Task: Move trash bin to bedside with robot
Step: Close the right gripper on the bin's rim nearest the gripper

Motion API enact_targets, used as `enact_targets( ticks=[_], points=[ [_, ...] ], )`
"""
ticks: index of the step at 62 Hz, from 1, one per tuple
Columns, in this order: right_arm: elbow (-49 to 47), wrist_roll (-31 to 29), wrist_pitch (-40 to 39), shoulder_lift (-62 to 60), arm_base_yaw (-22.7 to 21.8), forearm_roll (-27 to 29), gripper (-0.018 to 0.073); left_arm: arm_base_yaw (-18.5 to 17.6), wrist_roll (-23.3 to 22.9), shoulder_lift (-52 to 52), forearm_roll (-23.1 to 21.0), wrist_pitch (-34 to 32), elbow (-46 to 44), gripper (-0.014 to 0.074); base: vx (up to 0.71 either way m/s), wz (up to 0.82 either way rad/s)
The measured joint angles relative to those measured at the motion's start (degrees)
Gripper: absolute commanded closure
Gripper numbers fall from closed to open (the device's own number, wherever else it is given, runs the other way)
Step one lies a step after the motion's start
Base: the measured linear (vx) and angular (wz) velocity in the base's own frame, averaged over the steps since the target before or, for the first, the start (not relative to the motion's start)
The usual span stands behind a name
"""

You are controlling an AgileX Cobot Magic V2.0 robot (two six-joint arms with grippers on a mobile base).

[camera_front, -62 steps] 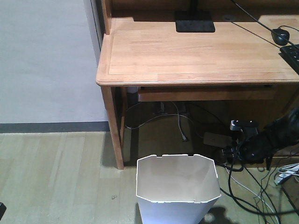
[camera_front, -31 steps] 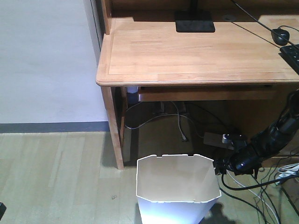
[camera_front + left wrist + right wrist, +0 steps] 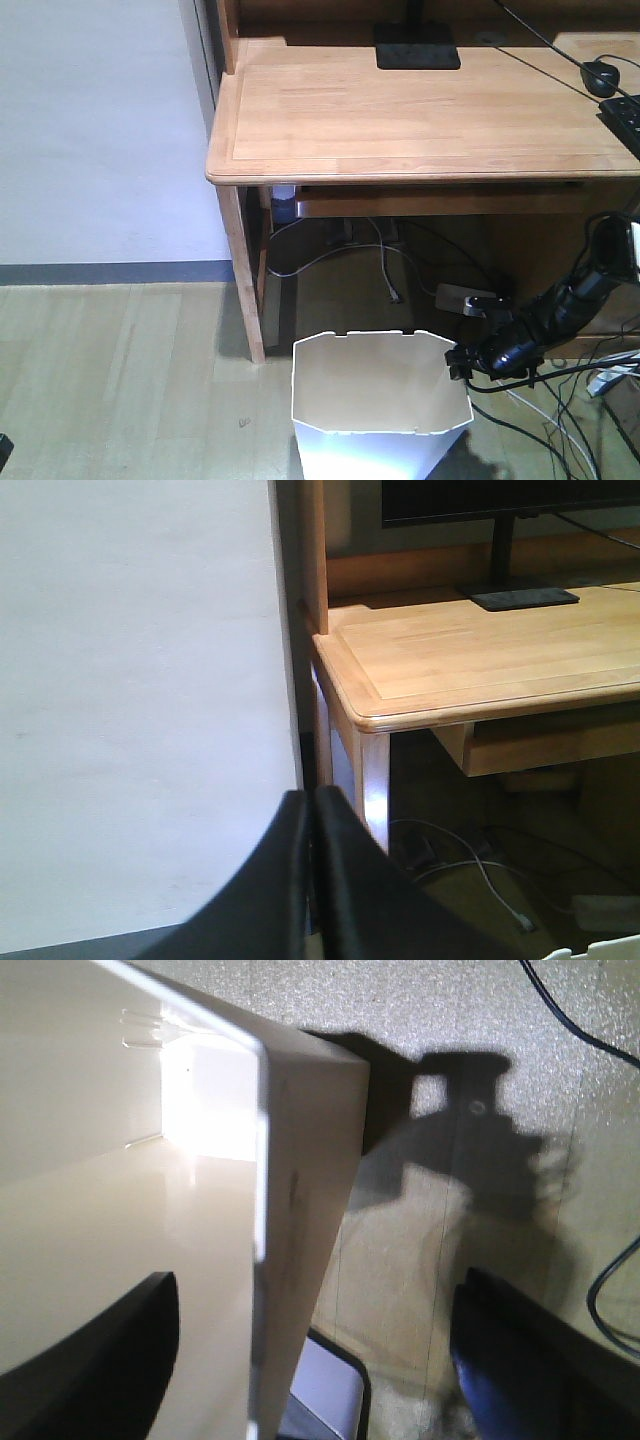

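Front camera gives the whole scene: the trash bin (image 3: 380,390) stands upright on the wood floor (image 3: 120,370), just in front of the desk (image 3: 420,110) near its corner leg. Its mouth faces up and its longer sides run parallel to the desk's front edge. The base is cut off at the bottom of the shot. The right gripper (image 3: 458,364) sits at the bin's right rim, but from there it's a dark blob and I can't read the jaws. The right wrist cam sorts that out: the fingers (image 3: 100,1350) are spread wide, one inside the bin and one outside, the thin wall between them unpinched. The left wrist cam catches only a sliver of rim. The left gripper (image 3: 312,795) is clenched on nothing, aimed at the desk corner.
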Motion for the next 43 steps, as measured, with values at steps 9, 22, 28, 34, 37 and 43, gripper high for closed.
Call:
enact_targets(
  ticks=[9, 22, 28, 34, 37, 43],
  points=[
    [-2.81, 0.79, -0.05, 2.78, 1.17, 0.0, 0.0006, 0.0, 0.0, 0.0, 0.0, 0.0, 0.0, 0.0603, 0.0, 0.0],
    [-5.59, 5.1, -0.08, 6.78, 1.21, -4.5, 0.0041, 0.0, 0.0, 0.0, 0.0, 0.0, 0.0, 0.0603, 0.0, 0.0],
    [-6.79, 8.39, -0.12, 8.15, 1.21, -7.84, 0.0087, 0.0, 0.0, 0.0, 0.0, 0.0, 0.0, 0.0603, 0.0, 0.0],
    [-8.29, 12.67, -0.01, 9.38, 1.21, -12.53, 0.016, 0.0, 0.0, 0.0, 0.0, 0.0, 0.0, 0.0603, 0.0, 0.0],
    [-9.35, 14.99, 0.42, 9.91, 1.21, -15.45, 0.0205, 0.0, 0.0, 0.0, 0.0, 0.0, 0.0, 0.0603, 0.0, 0.0],
    [-11.69, 20.24, 2.07, 11.1, 1.21, -21.27, 0.0308, 0.0, 0.0, 0.0, 0.0, 0.0, 0.0, 0.0603, 0.0, 0.0]
  ],
)
